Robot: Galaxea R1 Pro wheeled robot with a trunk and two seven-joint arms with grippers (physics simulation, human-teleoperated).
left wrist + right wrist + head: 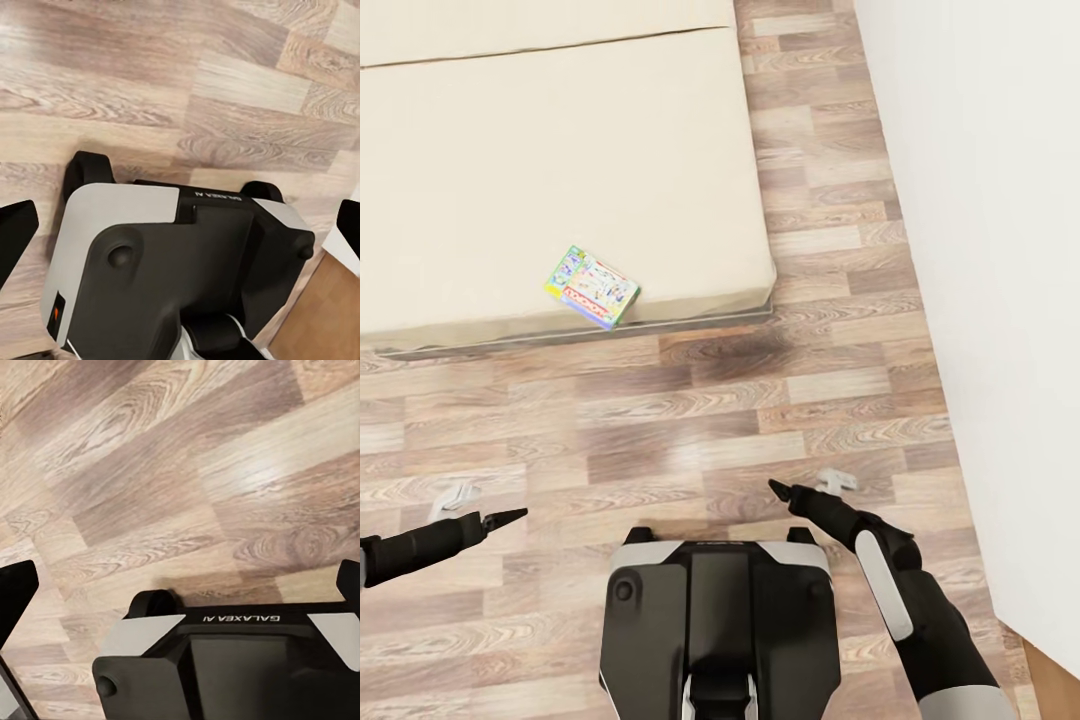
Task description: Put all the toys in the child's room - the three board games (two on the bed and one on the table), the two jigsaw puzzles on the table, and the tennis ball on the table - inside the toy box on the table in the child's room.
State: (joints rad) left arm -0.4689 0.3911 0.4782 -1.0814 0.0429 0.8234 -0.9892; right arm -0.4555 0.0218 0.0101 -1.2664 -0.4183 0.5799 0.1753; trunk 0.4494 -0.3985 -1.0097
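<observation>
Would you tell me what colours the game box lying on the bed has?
The game box is multicoloured: green border, blue and white panels, red strip. Head view shows it best.

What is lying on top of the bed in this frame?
One board game, a flat colourful box, lies on the bed's cream mattress near its front edge. The rest of the visible mattress is bare; the bed runs out of frame, so anything farther along cannot be seen.

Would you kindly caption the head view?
A board game lies near the bed edge; both empty grippers hover over wood floor.
</observation>
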